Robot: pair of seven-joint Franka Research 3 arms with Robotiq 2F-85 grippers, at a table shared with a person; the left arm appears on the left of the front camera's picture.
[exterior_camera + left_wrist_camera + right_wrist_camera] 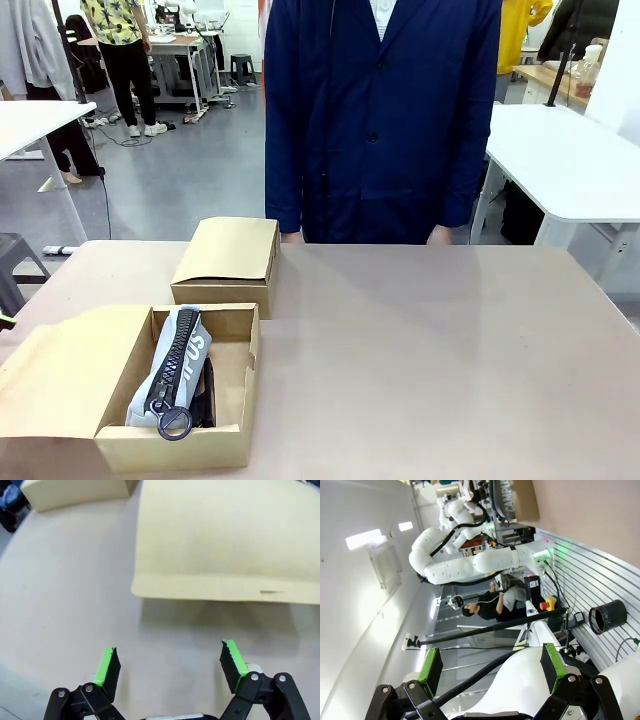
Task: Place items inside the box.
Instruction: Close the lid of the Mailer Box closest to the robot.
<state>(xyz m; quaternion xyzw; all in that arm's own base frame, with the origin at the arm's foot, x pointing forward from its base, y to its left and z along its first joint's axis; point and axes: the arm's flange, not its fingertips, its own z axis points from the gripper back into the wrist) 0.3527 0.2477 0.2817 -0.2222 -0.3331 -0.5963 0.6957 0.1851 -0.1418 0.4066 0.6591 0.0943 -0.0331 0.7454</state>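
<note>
Two brown cardboard boxes are seen on the smooth, matte tan table (430,340) in the front view. The box (236,420), shallow and rectangular, sits at about 7 o'clock on the tabletop, its wide flap lid (70,375) folded out flat to the side. Inside it a grey fabric pouch (172,372) is laid lengthwise, with a chunky black zipper running along its top and a round ring pull at the near end; a dark object (205,392) is tucked beside it, too hidden to be identified. The smaller box (228,262), closed and plain, is set just beyond, at about 10 o'clock. A person in a dark blue buttoned coat (385,110) is stood at 12 o'clock, at the far edge.

In the left wrist view, the left gripper (170,667) is held with its green ribbed pads well apart over bare table, the flat cardboard flap just ahead. In the right wrist view, the right gripper (492,667) is likewise spread wide, with nothing between its pads.
</note>
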